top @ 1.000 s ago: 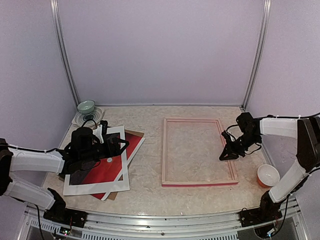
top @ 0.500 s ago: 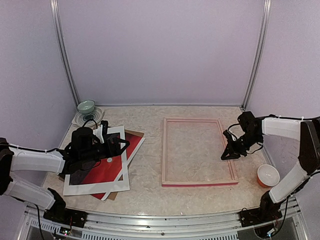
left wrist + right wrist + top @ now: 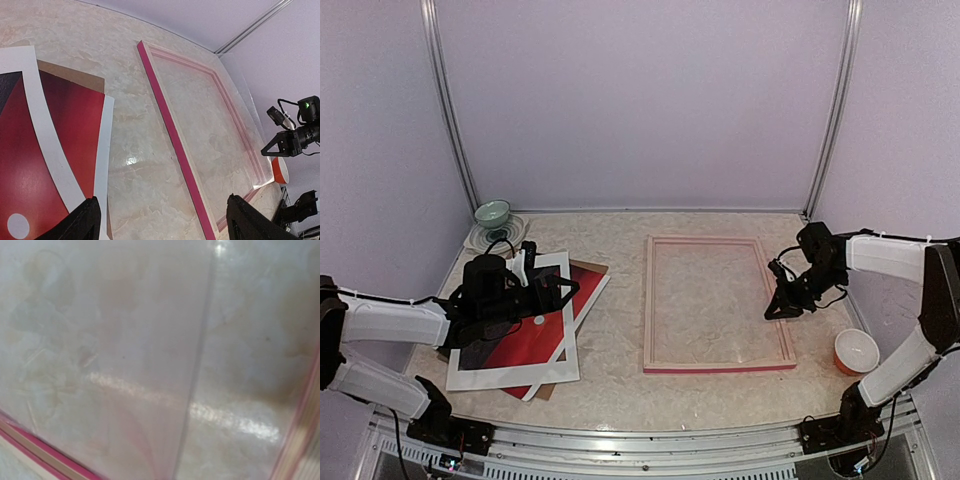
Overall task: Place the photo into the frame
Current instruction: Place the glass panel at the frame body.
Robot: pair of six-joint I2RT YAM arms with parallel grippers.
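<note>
The frame (image 3: pixel 717 303) lies flat at centre right with its pale back up; its bright pink outer edge (image 3: pixel 172 135) shows in the left wrist view. The photo (image 3: pixel 525 340), red with a small white sun, lies at the left under a white mat board (image 3: pixel 560 300). My left gripper (image 3: pixel 558 292) hovers over the mat's right side, open and empty, its black fingertips (image 3: pixel 85 222) wide apart. My right gripper (image 3: pixel 778 310) is shut, just above the frame's right rail. The right wrist view is blurred and shows only a glossy surface with a pink rail (image 3: pixel 45 452); its fingers are hidden.
A brown backing board (image 3: pixel 588 272) sticks out from under the photo. A green bowl (image 3: pixel 492 213) sits on a plate at the back left. An orange and white cup (image 3: pixel 856 350) stands right of the frame's near corner. Metal rails line the table's front edge.
The right gripper has drifted slightly to the right near the frame's right rail. The left arm, photo and frame have not moved.
</note>
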